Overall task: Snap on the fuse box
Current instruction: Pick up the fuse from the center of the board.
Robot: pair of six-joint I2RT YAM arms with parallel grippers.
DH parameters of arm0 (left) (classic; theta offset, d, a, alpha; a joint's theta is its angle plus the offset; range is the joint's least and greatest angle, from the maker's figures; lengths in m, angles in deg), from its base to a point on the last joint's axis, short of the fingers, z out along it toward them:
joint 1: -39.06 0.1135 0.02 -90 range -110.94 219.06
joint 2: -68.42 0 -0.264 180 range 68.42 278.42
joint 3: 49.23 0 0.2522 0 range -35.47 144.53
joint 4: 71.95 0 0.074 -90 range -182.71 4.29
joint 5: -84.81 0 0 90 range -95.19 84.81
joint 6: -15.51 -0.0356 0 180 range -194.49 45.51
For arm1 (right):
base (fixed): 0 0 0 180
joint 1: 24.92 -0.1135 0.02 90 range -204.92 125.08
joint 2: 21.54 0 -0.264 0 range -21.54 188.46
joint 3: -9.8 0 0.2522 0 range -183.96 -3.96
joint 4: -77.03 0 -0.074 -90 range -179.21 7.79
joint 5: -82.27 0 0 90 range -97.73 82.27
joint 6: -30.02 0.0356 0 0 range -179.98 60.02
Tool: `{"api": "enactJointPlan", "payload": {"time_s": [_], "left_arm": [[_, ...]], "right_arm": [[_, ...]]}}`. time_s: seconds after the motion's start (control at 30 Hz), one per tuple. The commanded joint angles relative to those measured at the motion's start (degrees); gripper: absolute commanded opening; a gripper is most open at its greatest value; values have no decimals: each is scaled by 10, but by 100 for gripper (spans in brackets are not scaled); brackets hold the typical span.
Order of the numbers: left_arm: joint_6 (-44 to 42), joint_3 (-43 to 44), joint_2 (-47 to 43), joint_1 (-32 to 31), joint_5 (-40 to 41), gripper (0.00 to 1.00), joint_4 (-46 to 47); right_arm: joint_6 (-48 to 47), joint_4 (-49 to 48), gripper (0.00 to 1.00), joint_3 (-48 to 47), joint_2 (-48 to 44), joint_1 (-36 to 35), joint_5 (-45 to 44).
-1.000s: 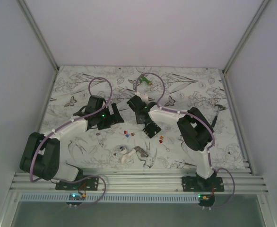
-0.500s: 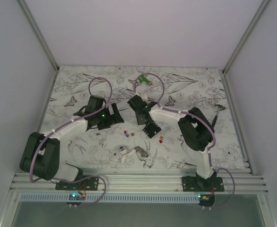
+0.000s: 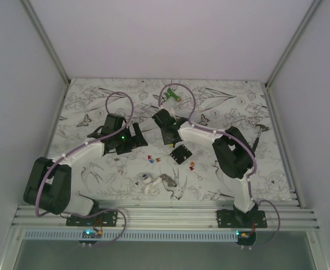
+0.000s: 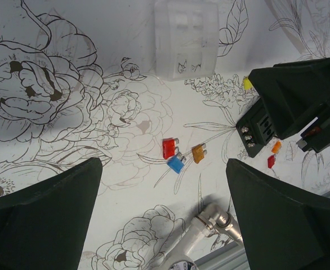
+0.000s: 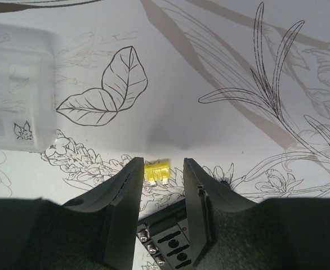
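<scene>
A: Right gripper [image 5: 161,162] state?
B: Jaws part-way apart, nothing pinched at the tips. A yellow fuse [image 5: 156,172] lies flat just past them, in line with the gap.
A: Fuse box [image 5: 166,239]?
B: Flat on the flower-print sheet [image 5: 210,56], under the right gripper. It shows through the gap back near the finger roots, screw heads along one edge. Can't tell if the inner faces touch it.
A: Left gripper [image 4: 163,166]?
B: Spread wide, empty, hovering over the sheet. A red fuse [image 4: 169,148], blue fuse [image 4: 176,164] and orange fuse [image 4: 198,152] lie bunched below, between its fingers. The fuse box is out past the finger nearer the right arm, partly covered by the right gripper.
A: Anything else close?
B: A clear plastic piece [image 4: 186,38], ahead of the left gripper's tips. From the right gripper it's off to the left of the tips.
</scene>
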Motion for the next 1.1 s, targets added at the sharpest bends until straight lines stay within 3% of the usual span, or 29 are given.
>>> {"api": "enactJointPlan", "payload": {"time_s": [0.0,1.07], "left_arm": [[-5,-1,-12,3,-1,97,-19],[-4,0,-9,3,-4,97,-19]], "right_arm": [[-14,-1,40,-18,13,3,9],[-27,51,36,-32,27,23,99]]}}
